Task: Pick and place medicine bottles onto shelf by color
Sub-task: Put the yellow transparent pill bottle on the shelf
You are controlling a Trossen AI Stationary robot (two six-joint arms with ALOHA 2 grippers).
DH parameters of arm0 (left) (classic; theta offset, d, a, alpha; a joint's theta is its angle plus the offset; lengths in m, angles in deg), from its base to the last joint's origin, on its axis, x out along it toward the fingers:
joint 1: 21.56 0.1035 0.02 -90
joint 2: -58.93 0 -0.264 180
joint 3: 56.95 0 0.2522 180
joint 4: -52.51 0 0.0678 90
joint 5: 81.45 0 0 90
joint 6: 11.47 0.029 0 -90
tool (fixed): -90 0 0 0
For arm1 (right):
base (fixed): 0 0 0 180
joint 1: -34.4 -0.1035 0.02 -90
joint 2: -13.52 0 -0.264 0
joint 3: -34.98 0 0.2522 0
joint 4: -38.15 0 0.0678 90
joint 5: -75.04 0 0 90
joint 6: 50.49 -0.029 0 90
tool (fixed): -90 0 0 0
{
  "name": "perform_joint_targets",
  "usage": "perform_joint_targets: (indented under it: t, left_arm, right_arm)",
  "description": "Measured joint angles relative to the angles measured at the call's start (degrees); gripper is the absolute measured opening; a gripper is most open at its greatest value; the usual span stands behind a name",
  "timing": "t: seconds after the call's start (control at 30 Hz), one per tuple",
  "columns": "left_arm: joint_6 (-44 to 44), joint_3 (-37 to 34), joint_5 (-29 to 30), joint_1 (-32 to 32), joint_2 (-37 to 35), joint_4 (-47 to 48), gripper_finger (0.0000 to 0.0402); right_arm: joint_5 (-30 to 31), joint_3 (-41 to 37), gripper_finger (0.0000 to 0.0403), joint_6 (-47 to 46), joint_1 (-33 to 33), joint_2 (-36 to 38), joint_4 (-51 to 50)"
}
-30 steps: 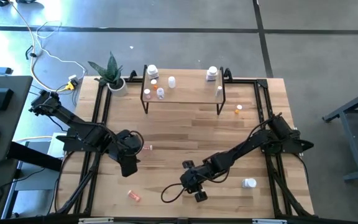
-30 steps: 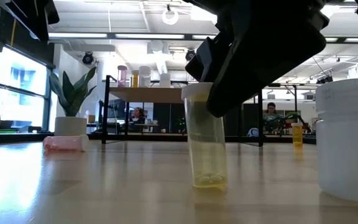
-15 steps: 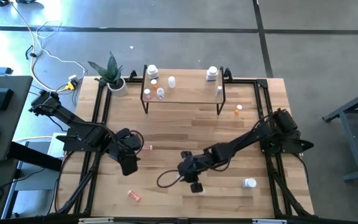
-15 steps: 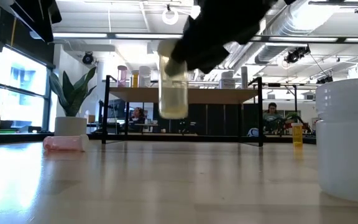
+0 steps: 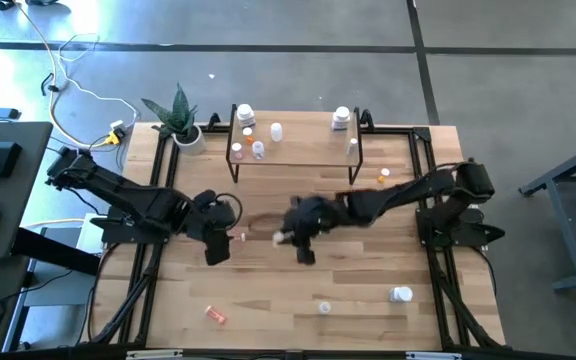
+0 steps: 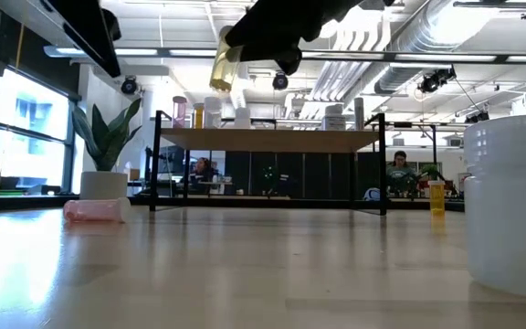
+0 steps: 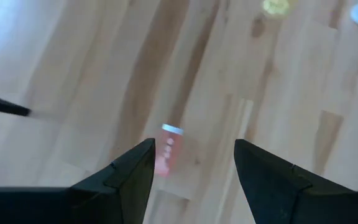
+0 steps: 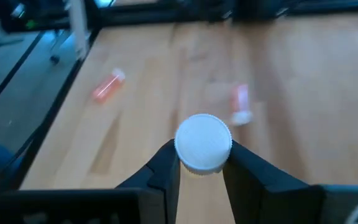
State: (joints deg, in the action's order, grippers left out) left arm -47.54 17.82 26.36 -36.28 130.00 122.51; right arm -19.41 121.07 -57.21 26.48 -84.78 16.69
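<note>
Table (image 5: 368,270): plank top, with both arms reaching toward its middle
Shelf (image 5: 298,150): stands at the far middle of the table, carrying several small bottles, white and orange-pink
Plant (image 5: 178,115): potted, at the far left corner, left of the shelf
Right gripper (image 5: 290,235): lifted above mid-table, near side of the shelf, fingers clamped on a white-capped clear bottle (image 8: 203,142) held clear of the wood
Left gripper (image 7: 191,165): raised over the left-centre of the table, fingers spread apart, holding nothing
Orange-pink bottle (image 7: 165,149): lying flat on the wood, below the left gripper's spread fingers
White bottle (image 5: 400,294): near right on the table
Another orange-pink bottle (image 5: 215,315): lying near left, well apart from the grippers
</note>
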Motion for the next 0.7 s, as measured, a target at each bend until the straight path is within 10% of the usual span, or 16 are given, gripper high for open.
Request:
perform_joint_targets:
  t: [0.7]
  left_arm:
    - [28.2,0.0,-10.3,25.5,0.0,-16.0,0.0209]
  right_arm:
    - [1.8,0.0,0.0089,-0.7,23.8,11.8,-0.1]
